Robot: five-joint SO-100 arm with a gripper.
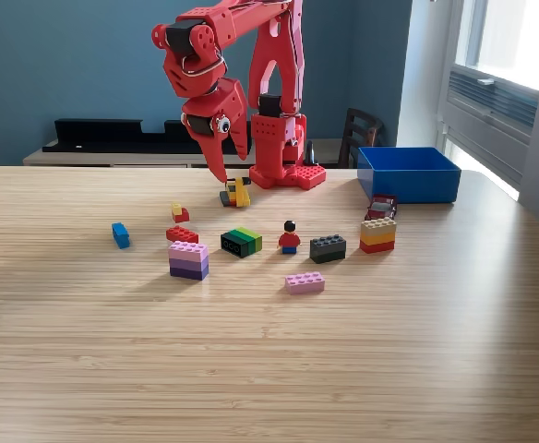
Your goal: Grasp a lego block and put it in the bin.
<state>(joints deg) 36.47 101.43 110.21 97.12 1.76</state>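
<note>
Several lego blocks lie scattered on the wooden table [269, 369]. Farthest back is a yellow and black block [236, 192]. My red gripper [232, 166] hangs just above and slightly to the left of it, pointing down, its jaws apart and nothing between them. The longer fingertip [221, 175] ends close to the block's left side. Other blocks include a blue one [120, 234], a purple stack [188, 260], a black and green one [241, 242], a dark grey one [328, 247] and a pink one [305, 282]. The blue bin [408, 173] stands at the back right, and what it holds is hidden.
A minifigure [290, 238] stands among the blocks. A tan, orange and red stack [377, 234] and a small dark red piece [381, 207] sit just in front of the bin. The arm's red base [283, 157] is behind the yellow block. A chair [360, 137] stands behind the table.
</note>
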